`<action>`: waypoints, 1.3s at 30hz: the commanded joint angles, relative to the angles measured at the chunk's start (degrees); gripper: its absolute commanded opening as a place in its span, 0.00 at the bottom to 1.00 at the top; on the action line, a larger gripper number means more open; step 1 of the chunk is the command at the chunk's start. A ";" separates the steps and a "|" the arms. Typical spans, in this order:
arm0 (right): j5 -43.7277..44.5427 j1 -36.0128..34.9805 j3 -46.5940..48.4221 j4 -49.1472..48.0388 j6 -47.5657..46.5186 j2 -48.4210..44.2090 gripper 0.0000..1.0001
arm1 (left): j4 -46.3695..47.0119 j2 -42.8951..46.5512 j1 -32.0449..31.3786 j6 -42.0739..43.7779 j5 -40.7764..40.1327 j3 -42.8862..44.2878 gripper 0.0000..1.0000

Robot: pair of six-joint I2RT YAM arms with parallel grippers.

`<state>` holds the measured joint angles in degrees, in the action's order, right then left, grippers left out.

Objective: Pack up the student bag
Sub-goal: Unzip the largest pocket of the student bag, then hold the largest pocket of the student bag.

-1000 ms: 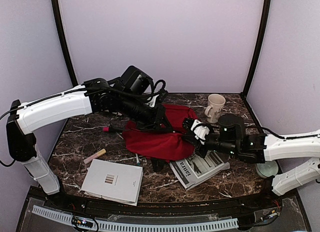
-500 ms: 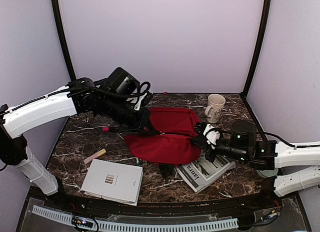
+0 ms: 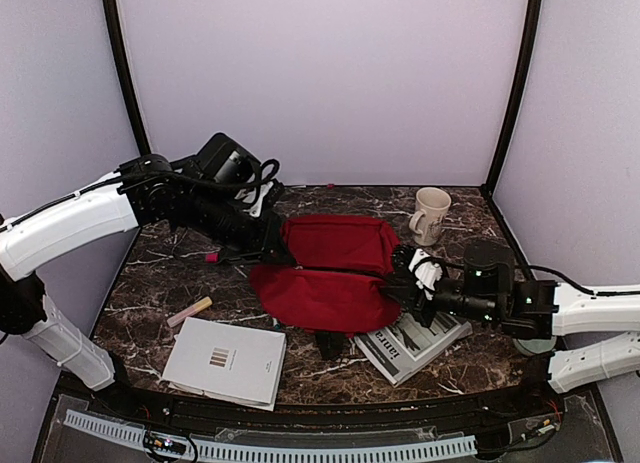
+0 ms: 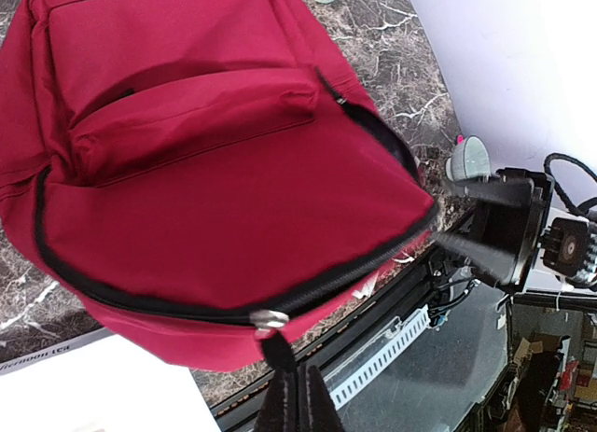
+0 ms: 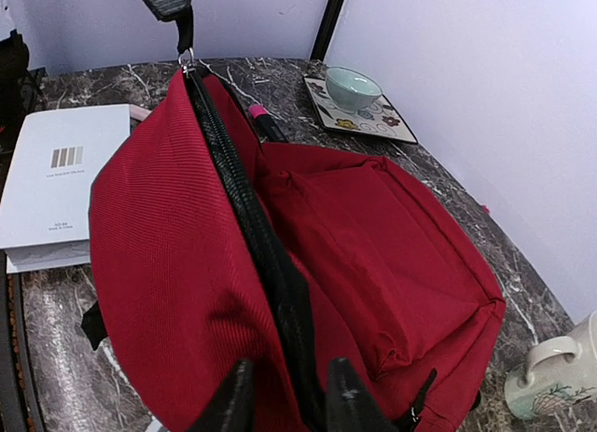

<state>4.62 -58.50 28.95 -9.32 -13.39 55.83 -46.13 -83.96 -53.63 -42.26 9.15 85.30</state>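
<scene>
— Bag update: the student bag point(image 3: 325, 273) lies in the middle of the table point(image 3: 160, 283), interior hidden.
— Left gripper point(image 4: 291, 399) pinches its zipper pull point(image 4: 277, 348); right gripper point(image 5: 289, 387) straddles the zip seam, grip unclear.

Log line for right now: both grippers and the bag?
left gripper: shut on zipper pull | right gripper: astride student bag zip edge, grip unclear | white booklet, newspaper: outside bag

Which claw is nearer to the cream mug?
Right. The right claw is at the end of the student bag nearest the mug; the left claw is at the bag's opposite end.
</scene>
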 commanded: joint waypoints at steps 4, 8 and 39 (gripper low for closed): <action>-4.86 -0.12 7.41 5.07 2.14 0.92 0.78 | 5.14 1.22 0.24 -0.08 5.04 0.79 0.00; -6.37 -0.57 10.26 7.11 3.17 0.55 0.81 | 5.94 -0.42 -0.30 -0.19 6.15 2.76 0.00; -4.78 -4.19 22.61 4.39 5.47 16.62 0.47 | 11.28 -6.12 -2.10 -0.78 9.89 10.15 0.00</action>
<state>2.70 -61.63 50.13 -3.38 -8.23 72.64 -38.57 -91.31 -55.31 -42.92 18.22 93.82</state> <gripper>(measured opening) 0.514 0.020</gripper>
